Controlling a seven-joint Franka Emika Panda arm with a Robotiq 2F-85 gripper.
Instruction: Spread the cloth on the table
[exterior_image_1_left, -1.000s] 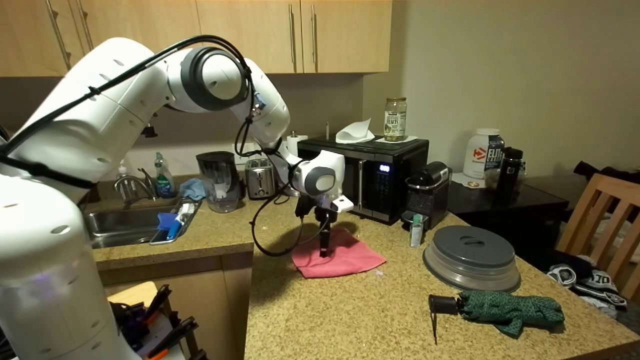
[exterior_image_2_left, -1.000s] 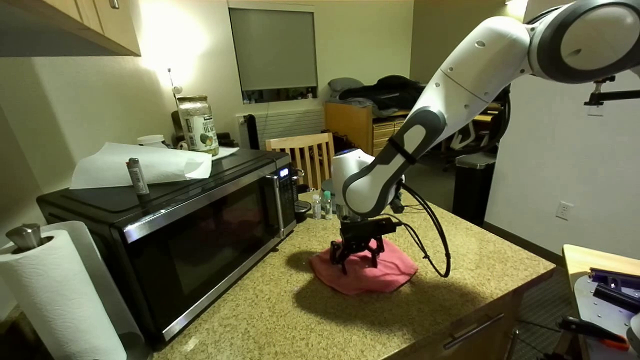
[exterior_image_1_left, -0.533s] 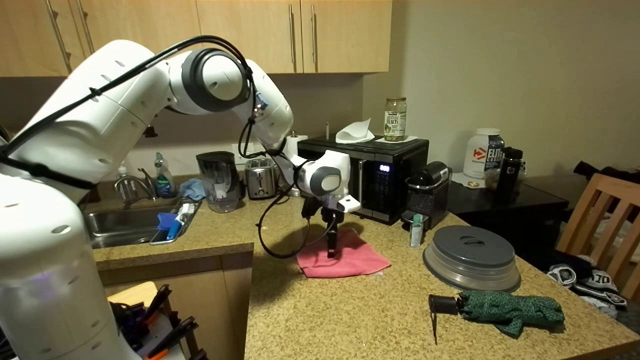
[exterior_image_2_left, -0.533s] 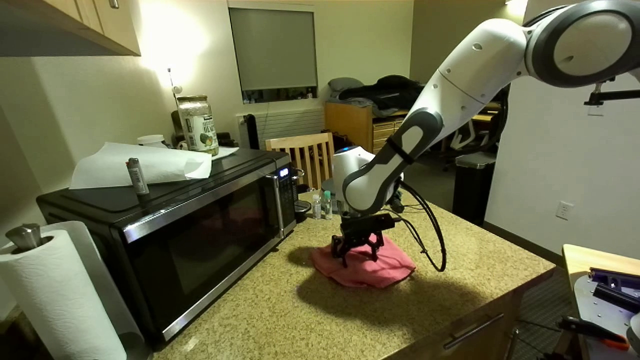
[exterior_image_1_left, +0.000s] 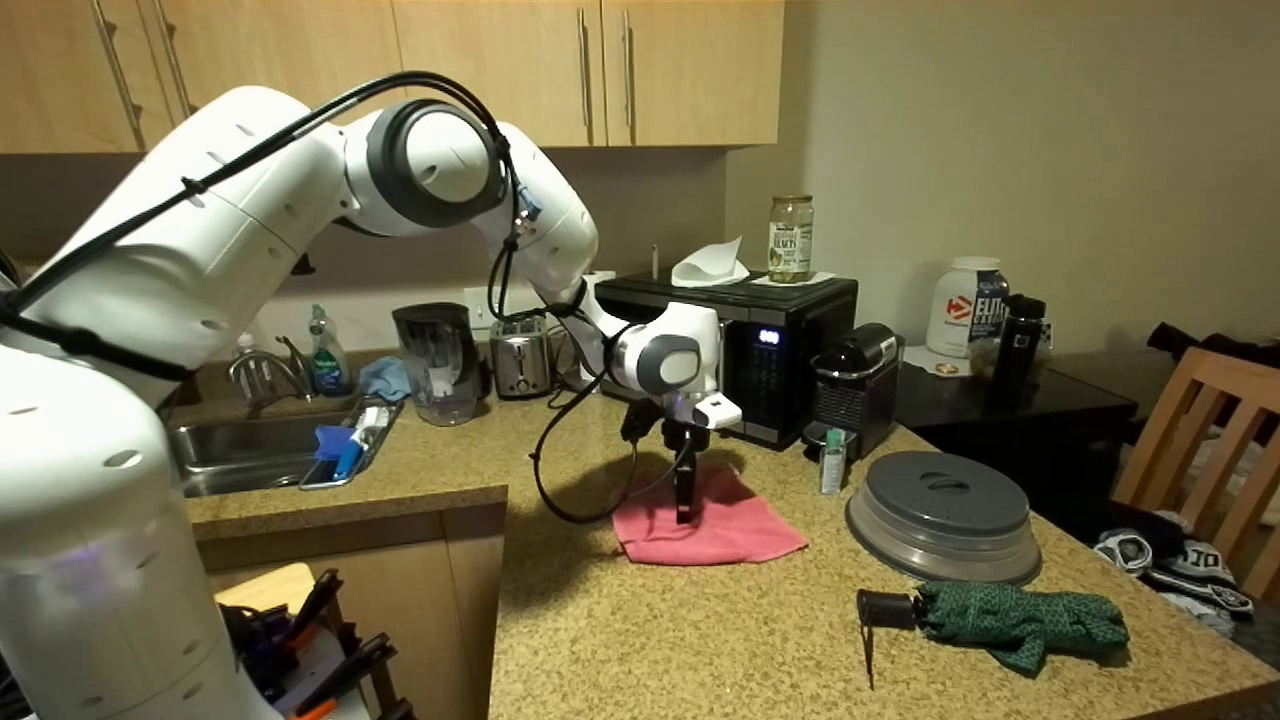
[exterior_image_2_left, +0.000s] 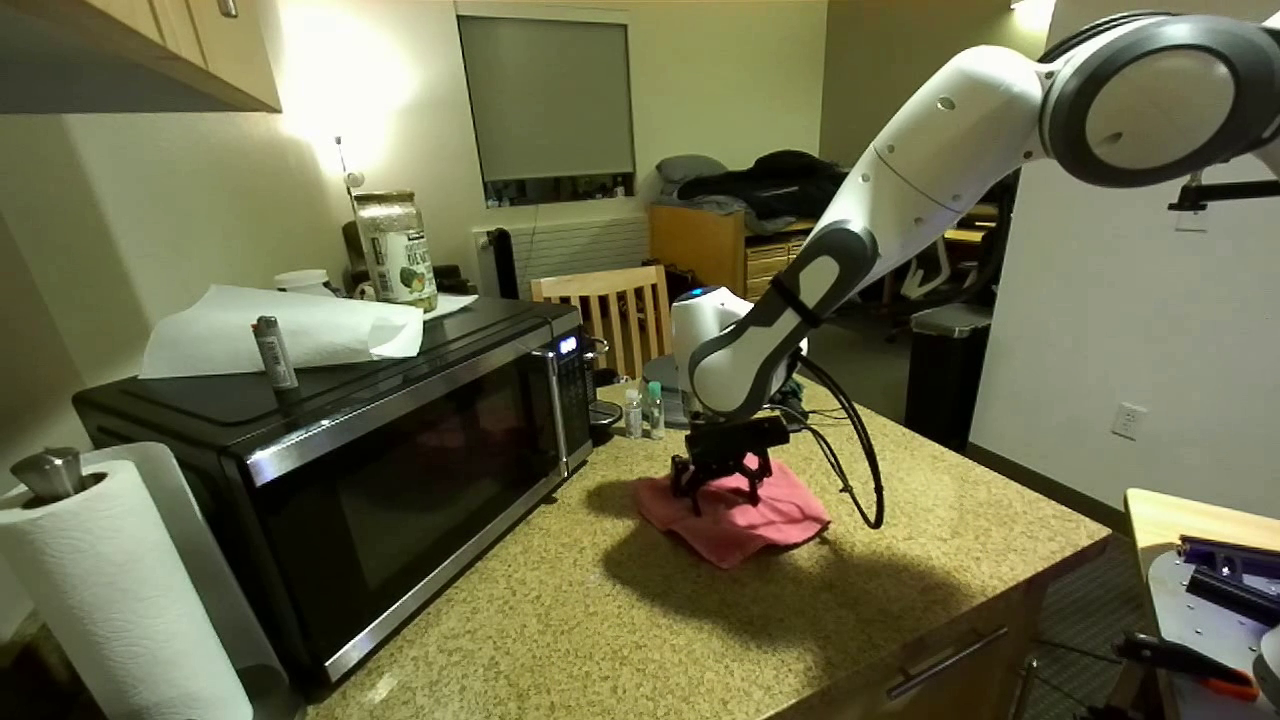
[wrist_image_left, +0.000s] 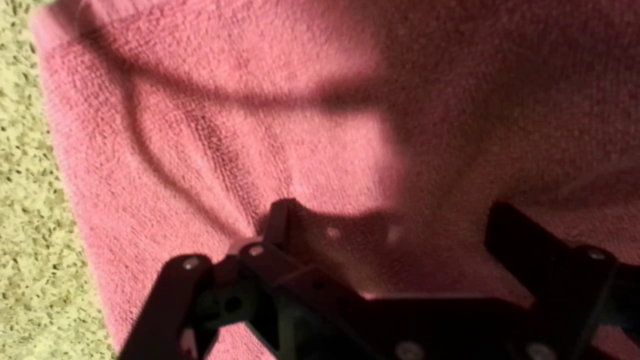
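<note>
A pink cloth lies on the speckled counter (exterior_image_1_left: 620, 650) in both exterior views (exterior_image_1_left: 750, 537) (exterior_image_2_left: 795, 512). It lies mostly flat, with a few low wrinkles, and fills most of the wrist view (wrist_image_left: 210, 150). My gripper (exterior_image_1_left: 685, 518) points down at the middle of the cloth. Its black fingers are wide apart in an exterior view (exterior_image_2_left: 725, 507) and in the wrist view (wrist_image_left: 392, 206). The fingertips appear to touch the cloth's top. Wrinkles run to the left finger in the wrist view. Nothing is pinched between the fingers. The gripper hides part of the cloth.
A microwave (exterior_image_2_left: 430, 480) stands beside the cloth. A small green-capped bottle (exterior_image_1_left: 832, 462), a coffee machine (exterior_image_1_left: 855, 390), a grey domed lid (exterior_image_1_left: 943, 510) and a green folded umbrella (exterior_image_1_left: 1025, 615) stand or lie on the counter. A sink (exterior_image_1_left: 250, 455) is near the arm's base.
My gripper has moved away from the robot's base, rightward in an exterior view, still open. The cloth has slid along with it, and its near edge has changed shape.
</note>
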